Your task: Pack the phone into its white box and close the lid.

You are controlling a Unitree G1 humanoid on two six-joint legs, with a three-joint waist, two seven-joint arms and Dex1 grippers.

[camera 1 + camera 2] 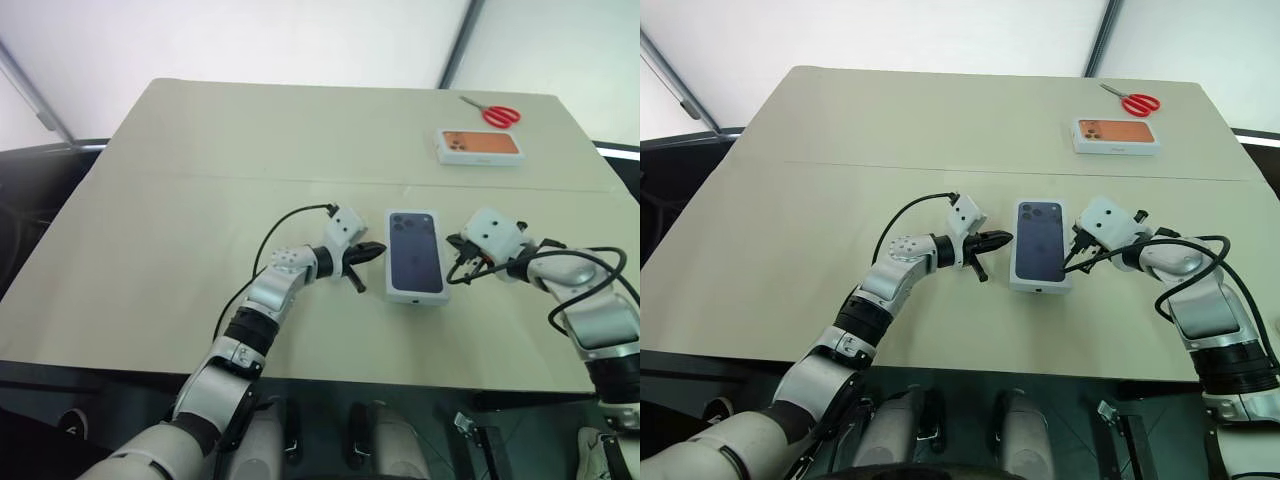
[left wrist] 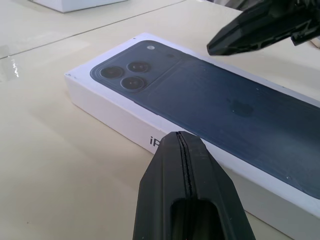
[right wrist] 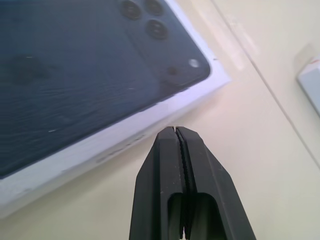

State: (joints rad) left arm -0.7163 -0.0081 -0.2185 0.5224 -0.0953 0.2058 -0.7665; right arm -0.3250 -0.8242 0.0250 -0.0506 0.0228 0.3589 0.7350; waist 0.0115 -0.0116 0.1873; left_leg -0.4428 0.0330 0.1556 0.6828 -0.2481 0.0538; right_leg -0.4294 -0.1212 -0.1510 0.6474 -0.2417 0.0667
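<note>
1. Left tool [image 1: 370, 251]: fingers pressed fully together, holding nothing. It sits just beside the left long side of the white box [image 1: 415, 293], not touching it.
2. Right tool [image 1: 458, 248]: also closed tight and empty, just beside the right long side of the box.
3. The white box lies flat near the front middle of the bench [image 1: 200, 200], between the two tools. The pictured phone [image 1: 414, 250] shows as a dark navy face, lenses up, flush inside the white border. This is a picture printed on the closed box's top, not the bare phone seated in the box, though no lid seam is readable.
4. Risk: a closed tool nudging one side would likely slide or spin the box across the smooth bench, because nothing braces it.
5. Risk: uneven pushes from the two sides could skew the box toward the front edge.
6. Risk: closed tips pressed on the dark face could scratch it or tip the box.
7. Risk: a grab needs the fingers opened first. With so little room beside the box, opening them could knock it.
8. The orange-picture box [image 1: 480, 146] and scissors [image 1: 495, 113] sit well apart at the far right, so a mix-up looks unlikely.
</note>
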